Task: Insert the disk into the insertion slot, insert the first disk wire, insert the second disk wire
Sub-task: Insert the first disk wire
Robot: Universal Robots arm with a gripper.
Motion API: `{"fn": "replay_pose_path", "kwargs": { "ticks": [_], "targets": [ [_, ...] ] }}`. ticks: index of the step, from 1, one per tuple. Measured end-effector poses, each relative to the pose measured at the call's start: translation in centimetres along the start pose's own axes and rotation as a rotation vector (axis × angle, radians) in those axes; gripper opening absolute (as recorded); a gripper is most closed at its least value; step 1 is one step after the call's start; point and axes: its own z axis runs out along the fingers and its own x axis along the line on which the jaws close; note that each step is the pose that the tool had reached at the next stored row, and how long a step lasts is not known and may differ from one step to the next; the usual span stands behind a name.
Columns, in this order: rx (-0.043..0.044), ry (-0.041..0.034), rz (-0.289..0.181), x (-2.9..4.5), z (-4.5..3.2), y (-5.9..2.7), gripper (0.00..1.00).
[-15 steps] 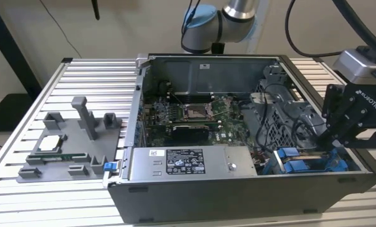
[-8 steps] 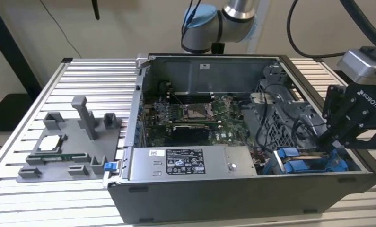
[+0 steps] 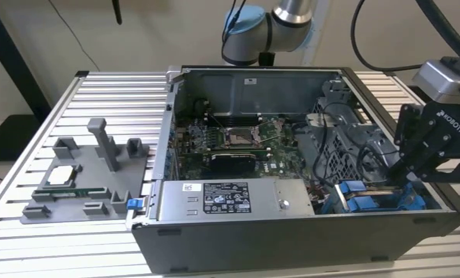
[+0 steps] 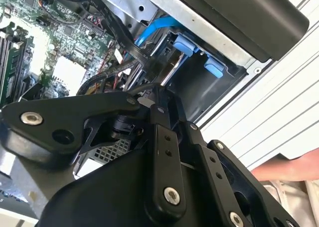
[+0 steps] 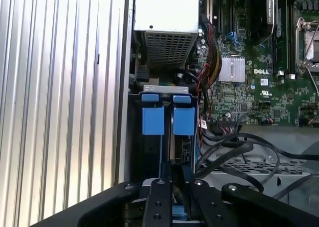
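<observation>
**Exterior view.** The computer case [image 3: 291, 246] sits open on the slatted desk [image 3: 98, 98]. The gripper [image 3: 403, 176] reaches down into the case's near corner on the exterior view's right. It is at the insertion slot [image 3: 366, 204] with its blue parts, just beside the power-supply box [image 3: 230, 200].

**Second wrist view.** The fingers [image 4: 162, 137] converge to a narrow tip over the slot. Loose black cables [image 4: 124, 48] pass close by. A person's hand [image 4: 294, 167] lies outside the case wall.

**First wrist view.** The disk [image 5: 181, 148] stands on edge inside the slot, by two blue tabs [image 5: 153, 120]. The fingers are drawn narrow and appear to pinch a black cable's end at the disk.

**Judgement.** Inserting a disk wire is the step in hand, and the disk looks seated. Neither wire looks connected. Connecting the wire calls for a straight push into the disk, clear of the other cables.
</observation>
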Motion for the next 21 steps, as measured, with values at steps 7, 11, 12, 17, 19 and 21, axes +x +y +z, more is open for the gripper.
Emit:
{"fn": "replay_pose_path", "kwargs": {
  "ticks": [7, 11, 12, 17, 19, 21],
  "targets": [
    [-0.0156, -0.0001, 0.001, 0.0, 0.11, -0.03, 0.0],
    [-0.0195, -0.0007, 0.0, 0.0, 0.23, -0.1, 0.0],
    [-0.0231, -0.0005, 0.001, 0.01, 0.29, -0.18, 0.0],
    [-0.0242, -0.016, -0.006, -0.02, 0.38, -0.45, 0.0],
    [-0.0242, -0.0198, -0.011, -0.04, 0.44, -0.61, 0.0],
    [-0.0243, -0.0206, -0.015, -0.06, 0.53, -0.88, 0.0]
  ]
}}
